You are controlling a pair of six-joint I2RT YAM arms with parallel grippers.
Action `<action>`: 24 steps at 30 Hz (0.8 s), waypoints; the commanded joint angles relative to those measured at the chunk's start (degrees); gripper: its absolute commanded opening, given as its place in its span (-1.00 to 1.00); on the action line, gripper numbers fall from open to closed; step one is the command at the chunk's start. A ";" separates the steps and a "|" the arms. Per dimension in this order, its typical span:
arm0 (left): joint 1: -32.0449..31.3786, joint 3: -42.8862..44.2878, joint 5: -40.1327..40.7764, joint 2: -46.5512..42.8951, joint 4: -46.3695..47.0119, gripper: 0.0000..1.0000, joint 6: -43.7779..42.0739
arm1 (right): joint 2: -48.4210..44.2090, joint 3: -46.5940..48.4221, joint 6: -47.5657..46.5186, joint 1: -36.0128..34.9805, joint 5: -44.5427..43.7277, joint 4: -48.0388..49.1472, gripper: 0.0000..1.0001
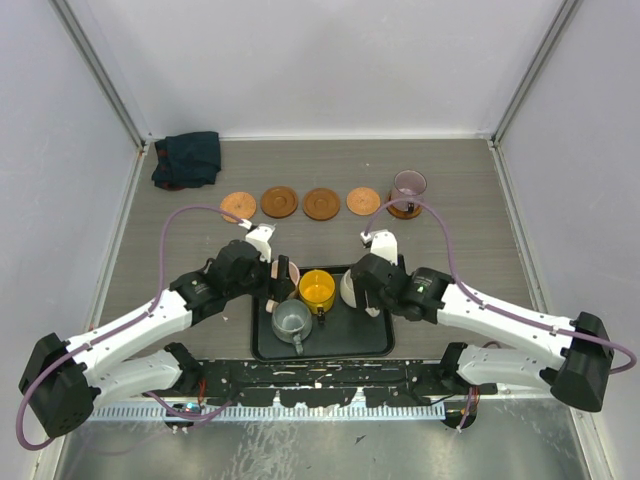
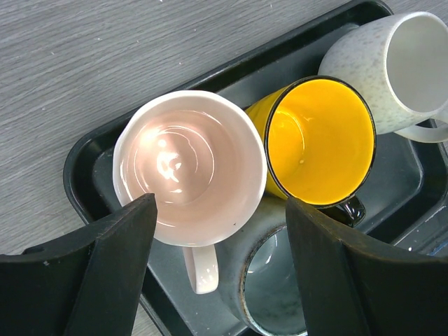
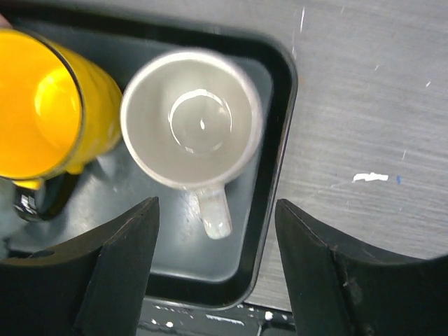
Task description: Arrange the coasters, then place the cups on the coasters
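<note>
Four bare coasters [image 1: 279, 201] lie in a row at the back, and a fifth [image 1: 404, 211] carries the mauve cup [image 1: 408, 185]. On the black tray [image 1: 350, 336] stand the pink cup [image 2: 189, 164], the yellow cup [image 2: 322, 140], the grey cup [image 2: 273, 290] and the cream cup [image 3: 192, 115]. My left gripper [image 2: 220, 227] hangs open over the pink cup's handle and the grey cup's rim. Over the cream cup's handle [image 3: 213, 210] my right gripper [image 3: 215, 213] is open, gripping nothing. In the top view both arms partly cover the pink and cream cups.
A dark teal cloth [image 1: 187, 158] is bunched in the back left corner. The tray's right rim [image 3: 280, 105] borders bare grey tabletop. White walls close in the table on three sides.
</note>
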State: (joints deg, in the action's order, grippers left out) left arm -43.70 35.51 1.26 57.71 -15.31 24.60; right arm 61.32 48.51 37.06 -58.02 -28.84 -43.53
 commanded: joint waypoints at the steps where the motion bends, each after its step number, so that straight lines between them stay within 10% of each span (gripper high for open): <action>1: 0.34 1.14 0.30 -0.91 1.26 0.51 -0.61 | 0.18 -3.18 -1.41 -0.49 5.83 2.01 0.44; 24: 0.34 0.35 1.10 -1.47 0.91 0.51 0.01 | 10.60 -6.93 -4.17 -0.52 4.84 10.06 0.17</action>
State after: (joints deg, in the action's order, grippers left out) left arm -43.70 35.51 1.32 57.71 -15.40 24.64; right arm 70.96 41.50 34.02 -58.39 -22.26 -37.10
